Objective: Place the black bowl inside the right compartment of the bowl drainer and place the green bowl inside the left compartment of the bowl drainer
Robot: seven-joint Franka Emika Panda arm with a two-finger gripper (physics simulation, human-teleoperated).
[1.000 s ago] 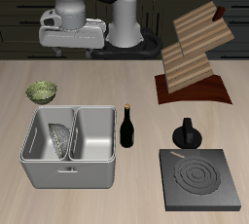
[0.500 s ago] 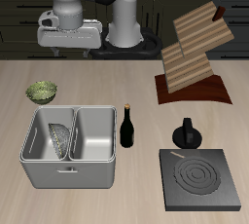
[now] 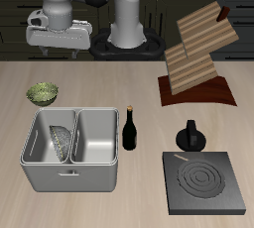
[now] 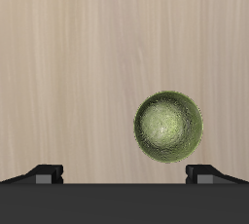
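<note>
The green bowl (image 3: 42, 93) sits upright on the table behind the bowl drainer (image 3: 69, 178); in the wrist view the green bowl (image 4: 168, 125) lies just off the line between my fingers. The black bowl (image 3: 63, 143) leans on edge inside the drainer's left compartment. The other compartment holds nothing. My gripper (image 3: 62, 47) hangs high above the table, farther back than the green bowl. The gripper (image 4: 126, 174) is open and holds nothing, with its fingertips (image 4: 48, 173) spread wide.
A dark wine bottle (image 3: 130, 128) stands right beside the drainer. A wooden rack (image 3: 197, 58) on a brown mat is at the back. A black moka pot (image 3: 190, 135) stands behind the dark stove plate (image 3: 205, 183) near the front edge.
The gripper has travelled sideways and slightly up, away from the middle of the table toward the side where the green bowl sits. Bowls and drainer have not moved.
</note>
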